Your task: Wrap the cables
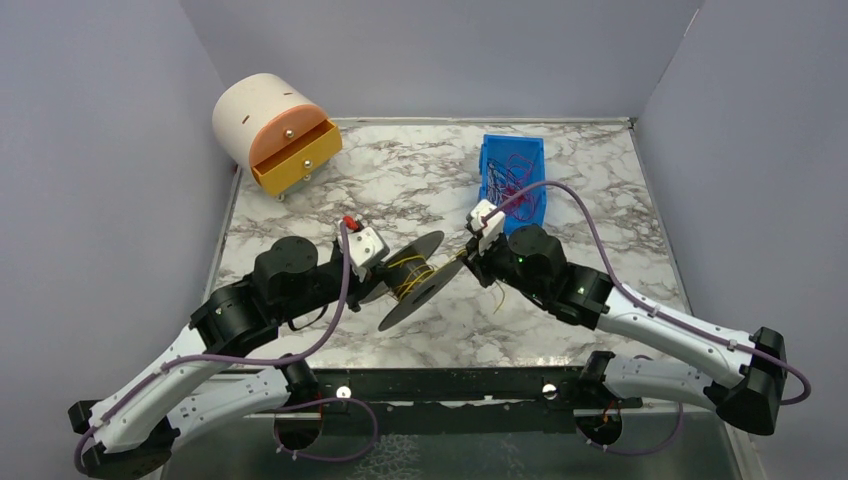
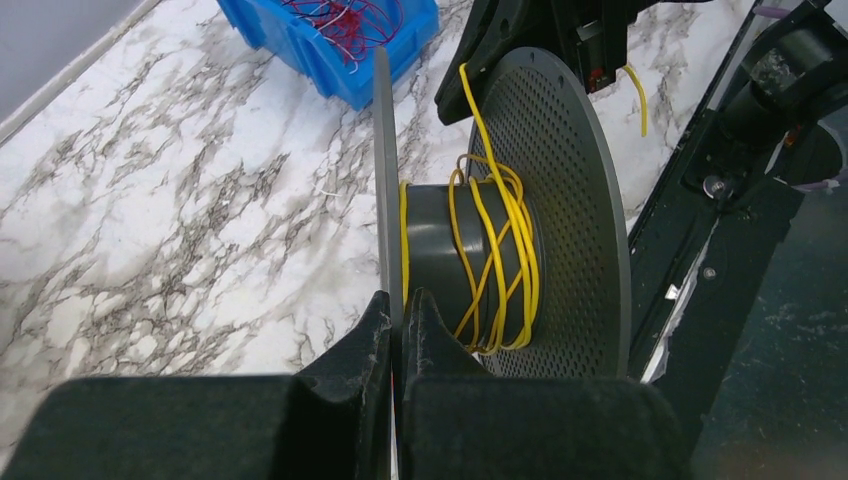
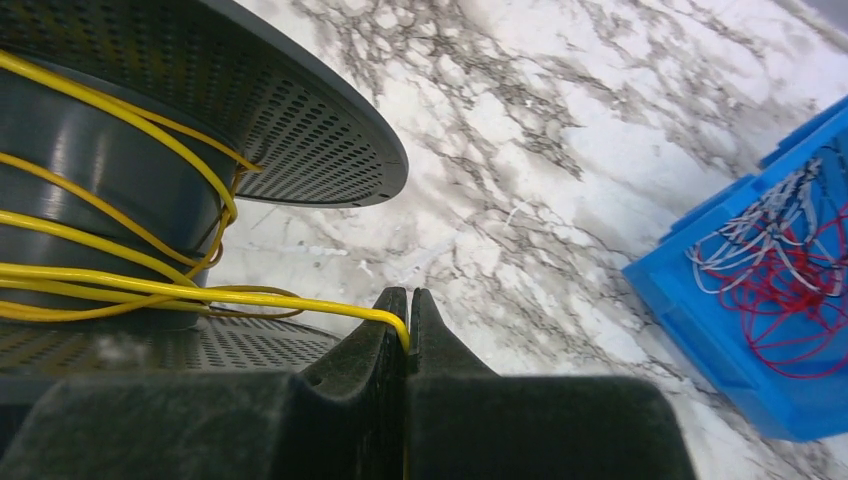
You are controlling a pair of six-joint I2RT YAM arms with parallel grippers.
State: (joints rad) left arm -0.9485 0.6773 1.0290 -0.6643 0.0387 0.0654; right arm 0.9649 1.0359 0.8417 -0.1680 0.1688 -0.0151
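Spool (image 2: 570, 220) with loose yellow cable (image 3: 300, 301)

My right gripper (image 3: 408, 303) has its 2 fingers pressed tight together on the yellow cable (image 3: 300, 301), which comes into the tips from the left. The cable runs to the dark grey spool (image 3: 80, 170) and sits on its core in several loose, crossing turns. 2 perforated discs show: upper flange (image 3: 310, 130), lower flange (image 3: 250, 347). The marble table (image 3: 520, 170) lies beyond. The blue bin (image 3: 700, 320) is at the right edge with tangled red and white wires (image 3: 790, 290) inside, well apart from my fingers.
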